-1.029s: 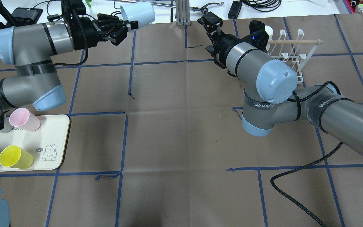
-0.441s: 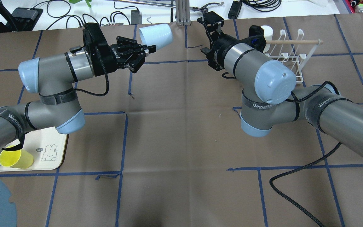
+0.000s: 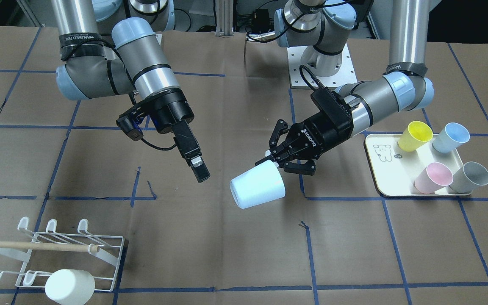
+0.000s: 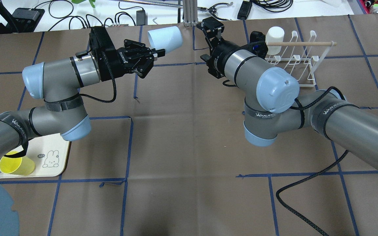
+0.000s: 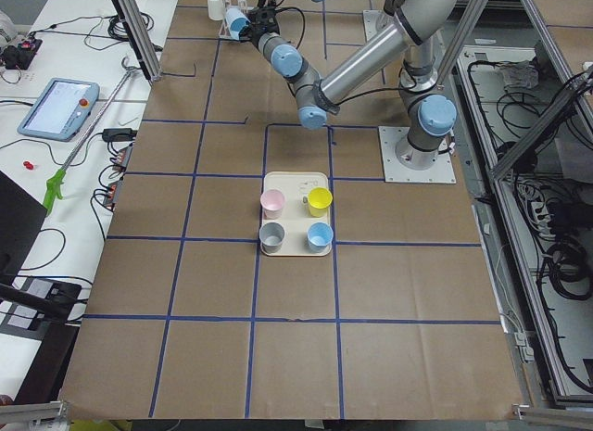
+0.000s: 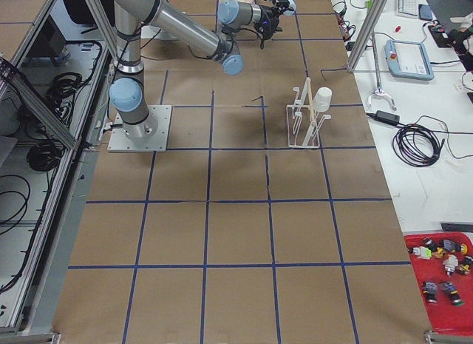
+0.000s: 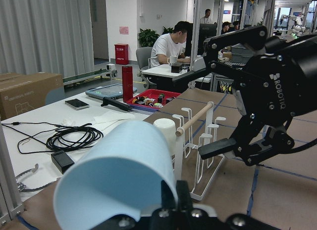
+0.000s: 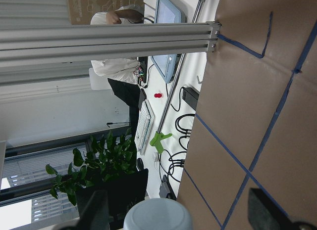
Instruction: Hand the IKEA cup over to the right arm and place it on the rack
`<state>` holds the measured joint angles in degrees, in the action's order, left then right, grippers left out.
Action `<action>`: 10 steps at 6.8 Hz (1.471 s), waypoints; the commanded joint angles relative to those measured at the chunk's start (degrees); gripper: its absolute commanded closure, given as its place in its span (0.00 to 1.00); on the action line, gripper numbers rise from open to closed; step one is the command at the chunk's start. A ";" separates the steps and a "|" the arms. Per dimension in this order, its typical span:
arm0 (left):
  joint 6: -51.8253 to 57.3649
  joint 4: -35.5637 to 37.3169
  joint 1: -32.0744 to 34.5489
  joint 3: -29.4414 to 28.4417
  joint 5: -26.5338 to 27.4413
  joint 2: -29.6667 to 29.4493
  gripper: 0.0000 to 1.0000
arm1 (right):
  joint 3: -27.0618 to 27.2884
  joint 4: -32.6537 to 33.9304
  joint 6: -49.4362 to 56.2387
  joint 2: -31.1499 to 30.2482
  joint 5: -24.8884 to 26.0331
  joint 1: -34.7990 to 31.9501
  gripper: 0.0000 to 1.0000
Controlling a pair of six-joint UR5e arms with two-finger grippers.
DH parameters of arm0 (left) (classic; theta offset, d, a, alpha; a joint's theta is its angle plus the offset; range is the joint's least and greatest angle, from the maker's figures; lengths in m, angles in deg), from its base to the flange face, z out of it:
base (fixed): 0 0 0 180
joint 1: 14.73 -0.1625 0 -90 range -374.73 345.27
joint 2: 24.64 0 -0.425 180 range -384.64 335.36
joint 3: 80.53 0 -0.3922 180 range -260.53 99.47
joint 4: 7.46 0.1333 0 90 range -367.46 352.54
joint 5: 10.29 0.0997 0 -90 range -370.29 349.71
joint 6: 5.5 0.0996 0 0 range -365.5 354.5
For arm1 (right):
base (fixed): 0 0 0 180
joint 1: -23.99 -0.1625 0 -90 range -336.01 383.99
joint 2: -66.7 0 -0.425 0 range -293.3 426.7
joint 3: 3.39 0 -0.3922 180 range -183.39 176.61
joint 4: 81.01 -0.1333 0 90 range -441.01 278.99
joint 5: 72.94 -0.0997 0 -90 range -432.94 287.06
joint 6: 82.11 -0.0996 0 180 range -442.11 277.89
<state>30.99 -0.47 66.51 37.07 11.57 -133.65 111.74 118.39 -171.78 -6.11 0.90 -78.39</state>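
Note:
The IKEA cup point(image 4: 165, 38), pale blue, hangs sideways in the air over the table's far middle, with my left gripper point(image 4: 156, 53) shut on its rim. Seen from the front, the cup point(image 3: 257, 185) points its base at my right gripper point(image 3: 199, 169), a short gap away. In the right wrist view, the right gripper point(image 8: 182, 212) is open and the cup's base point(image 8: 157, 215) shows low between its fingers point(image 8: 96, 210). The white wire rack point(image 4: 295, 59) with a wooden dowel stands at the far right, behind the right arm point(image 4: 267, 88).
A white cup point(image 4: 274, 36) sits on the rack's end. The cream tray point(image 3: 396, 186) near the left arm's base holds yellow point(image 3: 414, 135), blue, pink and grey cups. A black cable point(image 4: 307, 183) trails over the table near the right arm.
My left arm has carried the blue cup rightward toward the table's middle. My right arm has swung left, away from the rack, toward the cup.

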 commanded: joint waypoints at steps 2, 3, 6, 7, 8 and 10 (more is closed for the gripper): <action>-0.27 0.13 0.05 -0.09 0.02 0.03 0.94 | -0.09 -0.23 -0.67 -0.14 2.60 -4.30 0.01; -0.36 0.13 0.05 -0.09 0.02 0.03 0.93 | -0.26 -0.32 -0.76 0.03 3.15 -4.75 0.01; -0.45 0.13 0.14 -0.18 0.02 0.03 0.91 | -5.17 -0.33 -0.85 3.18 4.11 -5.71 0.01; -0.53 0.13 0.05 -0.18 0.02 0.03 0.91 | -5.71 -0.32 -0.94 4.50 4.38 -6.33 0.01; -0.80 0.13 0.14 -0.18 0.02 0.03 0.91 | -6.76 -0.32 -0.94 5.13 4.47 -6.34 0.01; -0.97 0.13 0.14 -0.18 0.11 0.12 0.91 | -8.78 -0.32 -1.81 6.53 4.47 -6.42 0.01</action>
<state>30.13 -0.34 66.64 36.89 11.65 -133.59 104.09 118.06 -173.17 -0.30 5.34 -84.72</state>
